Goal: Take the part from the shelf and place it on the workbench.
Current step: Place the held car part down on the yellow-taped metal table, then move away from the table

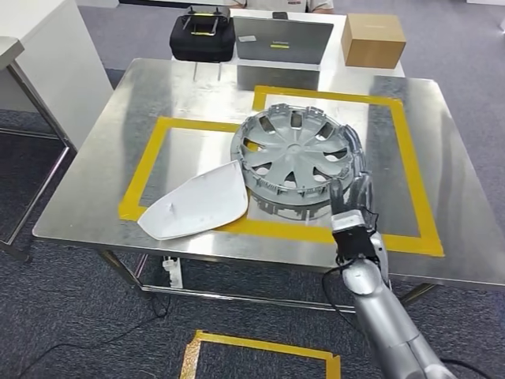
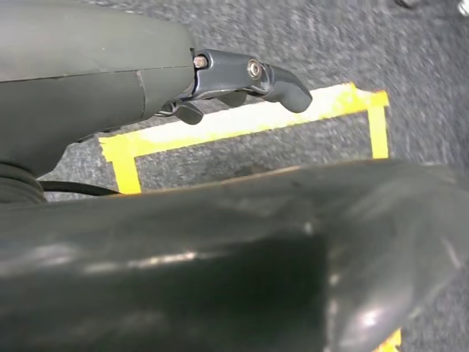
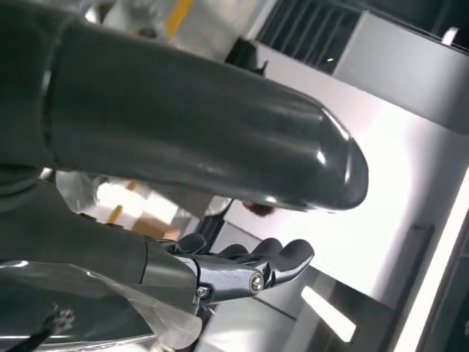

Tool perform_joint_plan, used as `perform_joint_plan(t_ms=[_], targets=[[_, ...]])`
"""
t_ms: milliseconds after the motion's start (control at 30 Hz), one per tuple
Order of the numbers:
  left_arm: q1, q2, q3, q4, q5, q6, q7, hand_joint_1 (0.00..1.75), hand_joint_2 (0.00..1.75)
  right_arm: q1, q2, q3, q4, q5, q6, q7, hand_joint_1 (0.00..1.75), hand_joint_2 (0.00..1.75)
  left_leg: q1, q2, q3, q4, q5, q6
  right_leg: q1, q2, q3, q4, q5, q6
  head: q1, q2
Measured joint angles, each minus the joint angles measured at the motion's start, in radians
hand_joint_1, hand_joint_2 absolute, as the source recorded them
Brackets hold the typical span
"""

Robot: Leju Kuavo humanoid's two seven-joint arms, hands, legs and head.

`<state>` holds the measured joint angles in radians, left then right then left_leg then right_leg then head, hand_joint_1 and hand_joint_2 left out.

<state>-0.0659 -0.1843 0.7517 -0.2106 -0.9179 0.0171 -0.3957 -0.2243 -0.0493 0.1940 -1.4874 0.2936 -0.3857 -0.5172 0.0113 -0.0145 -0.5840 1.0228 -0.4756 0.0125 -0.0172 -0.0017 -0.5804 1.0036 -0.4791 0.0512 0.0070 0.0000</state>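
A silver wheel cover [image 1: 296, 154] lies flat on the steel workbench [image 1: 178, 87], across the yellow tape lines. A white curved panel [image 1: 200, 203] lies beside it, toward the near left edge, its tip against the cover's rim. My right hand [image 1: 351, 204] stands at the cover's near right rim with its fingers pointing up along the edge. In the right wrist view that hand [image 3: 237, 268] has thumb and fingers stretched out and apart, with nothing gripped between them. My left hand [image 2: 243, 77] hangs over the carpet, fingers extended and holding nothing.
At the far edge of the bench stand a black case [image 1: 202, 35], a grey laptop-like unit [image 1: 282, 41] and a cardboard box [image 1: 372, 39]. A white table [image 1: 35, 55] is at the left. Yellow tape [image 1: 262, 355] marks the carpet before the bench.
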Motion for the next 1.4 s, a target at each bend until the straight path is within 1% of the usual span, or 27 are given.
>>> perform_joint_plan(t_ms=[67,167,200,233,267,333,400,500,533,600,667,700,733,767,833,900,1000,1033,1067,1100,1167,1200,1233,1267,1300,1333,1400], targets=[[0.01,-0.001,0.007,0.0,0.01,0.013,-0.001,0.0,0.0,0.076,0.025,-0.022,-0.051,-0.078,0.018,-0.036,0.0,0.0,0.003,0.0,0.004,-0.007,0.006,0.014,-0.002,0.0,-0.02,0.045,-0.038,0.006,0.003,0.0],[0.019,-0.003,0.023,0.0,0.029,0.026,-0.004,0.0,0.0,0.206,0.061,-0.047,-0.112,-0.144,0.04,-0.062,0.0,0.0,0.0,0.001,0.002,-0.008,0.01,0.023,-0.002,0.001,-0.102,0.235,-0.139,0.008,0.005,0.0],[0.022,-0.005,0.029,0.0,0.036,0.028,-0.008,0.0,0.0,0.247,0.071,-0.054,-0.125,-0.165,0.05,-0.065,0.0,0.0,-0.002,0.001,0.001,-0.008,0.01,0.024,-0.002,0.001,-0.119,0.276,-0.153,0.008,0.005,0.0],[0.025,-0.007,0.036,0.0,0.042,0.029,-0.013,0.0,0.0,0.284,0.082,-0.061,-0.136,-0.193,0.066,-0.067,0.0,0.0,-0.003,0.001,0.001,-0.007,0.01,0.024,-0.002,0.001,-0.118,0.281,-0.147,0.007,0.005,0.0],[0.026,-0.009,0.042,0.0,0.048,0.029,-0.019,0.0,0.0,0.315,0.093,-0.068,-0.143,-0.225,0.086,-0.068,0.0,0.0,-0.004,0.001,0.001,-0.007,0.01,0.024,-0.002,0.001,-0.096,0.243,-0.123,0.004,0.005,0.0],[0.026,-0.015,0.052,0.0,0.052,0.03,-0.028,0.0,0.0,0.362,0.116,-0.082,-0.151,-0.282,0.125,-0.06,0.0,0.0,-0.007,0.001,0.0,-0.004,0.01,0.022,0.0,0.0,-0.018,0.104,-0.064,-0.004,0.005,0.0],[0.025,-0.02,0.061,0.0,0.054,0.033,-0.031,0.0,0.0,0.39,0.143,-0.1,-0.143,-0.342,0.156,-0.042,0.0,0.0,-0.011,0.002,-0.003,0.0,0.012,0.014,0.003,0.002,0.033,0.014,-0.036,-0.01,0.005,0.0],[0.025,-0.024,0.069,0.0,0.053,0.036,-0.031,0.0,0.0,0.409,0.188,-0.147,-0.091,-0.436,0.189,-0.031,0.0,0.0,-0.009,0.004,-0.008,0.003,0.018,-0.007,0.005,0.003,0.037,0.001,-0.022,-0.022,0.005,0.0],[0.025,-0.025,0.071,0.0,0.053,0.036,-0.031,0.0,0.0,0.413,0.2,-0.164,-0.071,-0.447,0.19,-0.033,0.0,0.0,-0.008,0.004,-0.012,0.011,0.007,-0.013,0.003,0.001,0.033,-0.001,-0.015,-0.028,0.004,0.0],[0.026,-0.026,0.073,0.0,0.053,0.037,-0.031,0.0,0.0,0.416,0.22,-0.19,-0.041,-0.452,0.19,-0.038,0.0,0.0,-0.006,0.004,-0.037,0.082,-0.058,-0.023,-0.001,-0.004,0.019,-0.005,0.001,-0.04,0.002,0.0],[0.026,-0.026,0.076,0.0,0.053,0.037,-0.03,0.0,0.0,0.417,0.235,-0.209,-0.018,-0.452,0.19,-0.039,0.0,0.0,-0.004,0.005,-0.074,0.209,-0.146,-0.031,0.001,-0.005,-0.004,-0.004,0.016,-0.045,0.0,0.0],[0.026,-0.026,0.078,0.0,0.053,0.037,-0.03,0.0,0.0,0.417,0.241,-0.218,-0.008,-0.453,0.19,-0.039,0.0,0.0,-0.003,0.005,-0.08,0.254,-0.171,-0.033,0.002,-0.005,-0.016,-0.003,0.025,-0.045,0.0,0.0],[0.026,-0.026,0.079,0.0,0.053,0.037,-0.03,0.0,0.0,0.417,0.245,-0.225,0.001,-0.453,0.19,-0.039,0.0,0.0,-0.003,0.005,-0.069,0.264,-0.177,-0.033,0.002,-0.005,-0.028,-0.001,0.033,-0.044,0.0,0.0],[0.025,-0.026,0.079,0.0,0.053,0.037,-0.03,0.0,0.0,0.417,0.248,-0.23,0.007,-0.453,0.19,-0.039,0.0,0.0,-0.004,0.005,-0.038,0.232,-0.165,-0.031,0.003,-0.005,-0.04,0.001,0.041,-0.043,0.0,0.0],[0.023,-0.026,0.08,0.0,0.053,0.037,-0.03,0.0,0.0,0.417,0.255,-0.237,0.015,-0.453,0.19,-0.04,0.0,0.0,-0.005,0.005,0.066,0.081,-0.123,-0.023,0.004,-0.004,-0.058,0.004,0.057,-0.038,0.0,0.0],[0.019,-0.027,0.08,0.0,0.053,0.037,-0.03,0.0,0.0,0.417,0.26,-0.243,0.021,-0.453,0.19,-0.041,0.0,0.0,-0.01,0.004,0.136,-0.031,-0.095,-0.011,0.006,-0.004,-0.067,0.004,0.074,-0.028,0.002,0.0],[0.02,-0.028,0.081,0.0,0.053,0.037,-0.03,0.0,0.0,0.417,0.264,-0.248,0.029,-0.453,0.19,-0.043,0.0,0.0,-0.016,0.004,0.132,-0.044,-0.072,0.007,0.002,-0.004,-0.069,-0.003,0.097,-0.012,0.004,0.0],[0.02,-0.028,0.082,0.0,0.053,0.037,-0.03,0.0,0.0,0.418,0.265,-0.25,0.031,-0.453,0.19,-0.043,0.0,0.0,-0.015,0.007,0.123,-0.045,-0.06,0.014,0.0,-0.003,-0.074,0.0,0.089,-0.007,0.004,0.0],[0.02,-0.029,0.083,0.0,0.053,0.037,-0.029,0.0,0.0,0.418,0.265,-0.253,0.033,-0.453,0.189,-0.042,0.0,0.0,-0.014,0.01,0.111,-0.048,-0.047,0.022,-0.001,-0.001,-0.084,0.016,0.061,-0.002,0.005,0.0],[0.02,-0.03,0.083,0.0,0.052,0.037,-0.029,0.0,0.0,0.419,0.265,-0.256,0.035,-0.454,0.189,-0.038,0.0,0.0,-0.012,0.013,0.095,-0.05,-0.032,0.028,-0.002,0.0,-0.099,0.054,0.015,0.002,0.007,0.0],[0.02,-0.03,0.084,0.0,0.051,0.038,-0.025,0.0,0.0,0.416,0.267,-0.269,0.047,-0.47,0.18,-0.009,0.0,0.0,-0.013,0.015,0.06,-0.049,-0.006,0.034,-0.002,0.0,-0.132,0.182,-0.095,0.007,0.012,0.0],[0.02,-0.03,0.085,0.0,0.051,0.039,-0.022,0.0,0.0,0.413,0.269,-0.28,0.063,-0.474,0.167,0.006,0.0,0.0,-0.014,0.016,0.042,-0.048,0.007,0.034,-0.002,0.0,-0.139,0.246,-0.124,0.008,0.011,0.0],[0.021,-0.031,0.086,0.0,0.05,0.04,-0.019,0.0,0.0,0.408,0.271,-0.296,0.088,-0.471,0.148,0.014,0.0,0.0,-0.014,0.016,0.025,-0.045,0.019,0.033,-0.002,0.0,-0.134,0.286,-0.127,0.009,0.011,0.0],[0.021,-0.031,0.087,0.0,0.05,0.041,-0.017,0.0,0.0,0.401,0.273,-0.315,0.123,-0.455,0.124,0.009,0.0,0.0,-0.014,0.017,0.008,-0.042,0.031,0.031,-0.002,0.0,-0.111,0.292,-0.107,0.01,0.011,0.0],[0.022,-0.033,0.088,0.0,0.05,0.041,-0.015,0.0,0.0,0.392,0.274,-0.335,0.167,-0.435,0.104,-0.003,0.0,0.0,-0.014,0.017,-0.008,-0.038,0.04,0.029,-0.002,0.0,-0.07,0.261,-0.078,0.009,0.011,0.0],[0.021,-0.034,0.089,0.0,0.05,0.042,-0.014,0.0,0.0,0.38,0.275,-0.357,0.216,-0.418,0.091,-0.016,0.0,0.0,-0.014,0.017,-0.02,-0.033,0.048,0.025,-0.002,0.0,-0.012,0.199,-0.056,0.008,0.012,0.0],[0.02,-0.037,0.091,0.0,0.05,0.044,-0.013,0.0,0.0,0.349,0.277,-0.406,0.328,-0.412,0.102,-0.03,0.0,0.0,-0.016,0.017,-0.038,-0.022,0.063,0.016,0.0,0.0,0.108,0.039,-0.062,0.001,0.012,0.0]])
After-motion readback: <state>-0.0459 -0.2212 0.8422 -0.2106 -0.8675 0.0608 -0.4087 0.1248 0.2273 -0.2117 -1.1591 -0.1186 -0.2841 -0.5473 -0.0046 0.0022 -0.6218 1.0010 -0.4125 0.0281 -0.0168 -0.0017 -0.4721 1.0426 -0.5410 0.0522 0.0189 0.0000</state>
